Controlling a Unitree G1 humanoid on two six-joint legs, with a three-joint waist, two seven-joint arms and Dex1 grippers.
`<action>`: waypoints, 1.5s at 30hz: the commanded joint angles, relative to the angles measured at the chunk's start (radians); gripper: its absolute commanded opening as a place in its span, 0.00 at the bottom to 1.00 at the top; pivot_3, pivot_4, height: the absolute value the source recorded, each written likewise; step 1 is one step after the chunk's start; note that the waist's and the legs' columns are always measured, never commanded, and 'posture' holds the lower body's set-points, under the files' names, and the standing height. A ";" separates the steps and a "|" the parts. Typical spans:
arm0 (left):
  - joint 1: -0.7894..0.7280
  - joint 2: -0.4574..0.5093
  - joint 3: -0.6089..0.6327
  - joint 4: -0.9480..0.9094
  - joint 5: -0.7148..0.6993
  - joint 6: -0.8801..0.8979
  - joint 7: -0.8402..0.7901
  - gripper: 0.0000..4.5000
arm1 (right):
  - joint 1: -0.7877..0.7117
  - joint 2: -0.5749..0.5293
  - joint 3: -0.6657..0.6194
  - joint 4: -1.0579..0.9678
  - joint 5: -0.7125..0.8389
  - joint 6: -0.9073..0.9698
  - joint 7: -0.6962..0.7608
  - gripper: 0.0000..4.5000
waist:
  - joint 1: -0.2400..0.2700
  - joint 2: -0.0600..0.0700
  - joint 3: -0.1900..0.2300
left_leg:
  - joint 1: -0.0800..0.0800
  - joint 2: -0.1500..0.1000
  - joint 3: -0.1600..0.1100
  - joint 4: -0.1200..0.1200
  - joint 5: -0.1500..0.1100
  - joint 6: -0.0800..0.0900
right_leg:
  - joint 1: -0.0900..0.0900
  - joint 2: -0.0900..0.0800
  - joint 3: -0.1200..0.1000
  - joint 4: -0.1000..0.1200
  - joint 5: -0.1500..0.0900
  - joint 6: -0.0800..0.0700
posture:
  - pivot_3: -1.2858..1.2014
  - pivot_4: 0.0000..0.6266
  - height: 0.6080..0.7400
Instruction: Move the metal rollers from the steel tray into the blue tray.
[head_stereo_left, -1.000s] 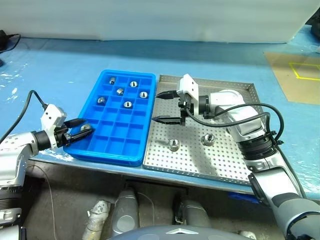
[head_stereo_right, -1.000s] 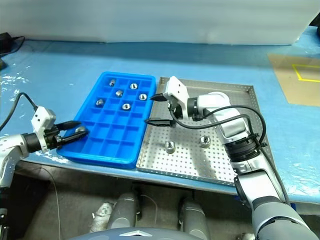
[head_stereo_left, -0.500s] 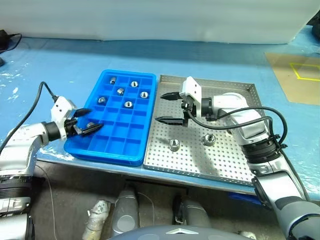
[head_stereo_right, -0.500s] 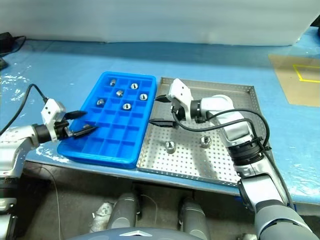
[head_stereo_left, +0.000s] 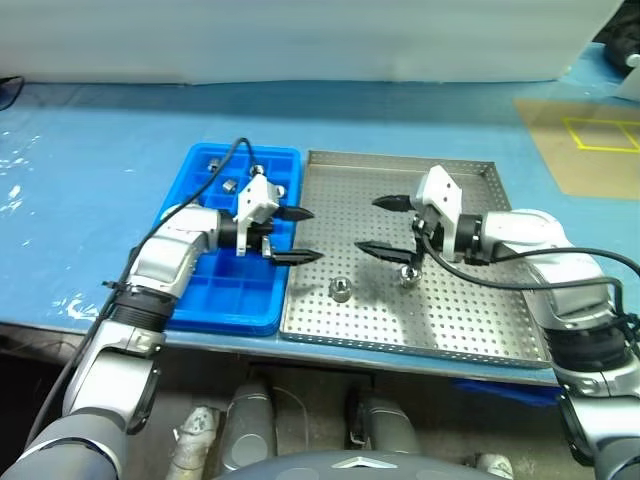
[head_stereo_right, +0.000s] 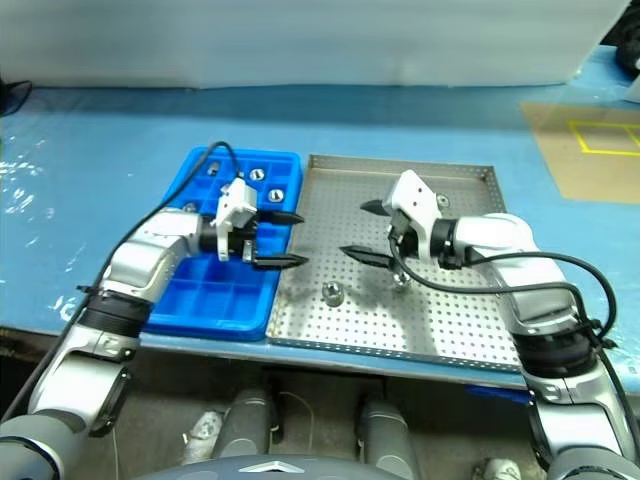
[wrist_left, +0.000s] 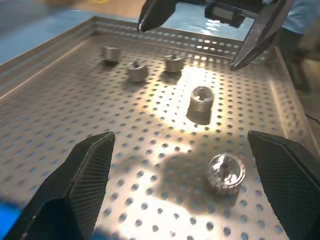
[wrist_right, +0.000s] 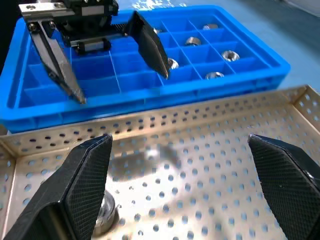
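Five rollers (head_stereo_left: 341, 290) are lying loose on the steel tray (head_stereo_left: 470, 320) beside the blue tray (head_stereo_left: 190, 305), while both left gripper (head_stereo_left: 296, 236) and right gripper (head_stereo_left: 378, 223) are hanging spread and empty; small, hard, slippery, likely best pinched across the round sides.

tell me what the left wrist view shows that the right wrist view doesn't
Left wrist view: the right gripper, jaws open, near two metal rollers, with more small metal pieces further back. Right wrist view: the blue tray holding rollers in its compartments, and the left gripper, jaws open, in front of it. Both: the steel tray with a roller on it.
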 joint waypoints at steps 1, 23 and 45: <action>-0.042 -0.017 -0.065 0.084 0.036 -0.076 -0.112 1.00 | 0.103 -0.053 -0.078 -0.163 0.051 0.061 -0.027 1.00 | -0.017 0.001 0.000 | 0.001 0.000 0.000 0.000 0.000 0.000 | 0.000 0.001 0.000 0.000 0.000 0.000 | 0.38 0.24 1.00; -0.274 -0.190 -0.205 0.619 0.320 -0.456 -0.319 1.00 | 0.329 -0.047 -0.199 -0.397 0.145 0.196 -0.282 1.00 | -0.070 0.002 -0.001 | 0.013 0.000 0.001 0.001 -0.005 0.008 | 0.015 -0.001 0.002 -0.005 0.000 0.001 | 0.32 0.24 1.00; -0.271 -0.227 -0.213 0.668 0.396 -0.529 -0.285 0.52 | 0.327 -0.044 -0.185 -0.387 0.155 0.183 -0.340 1.00 | -0.086 0.002 -0.001 | 0.013 0.000 0.001 0.000 -0.005 0.009 | 0.016 -0.001 0.002 -0.007 0.000 0.001 | 0.32 0.24 1.00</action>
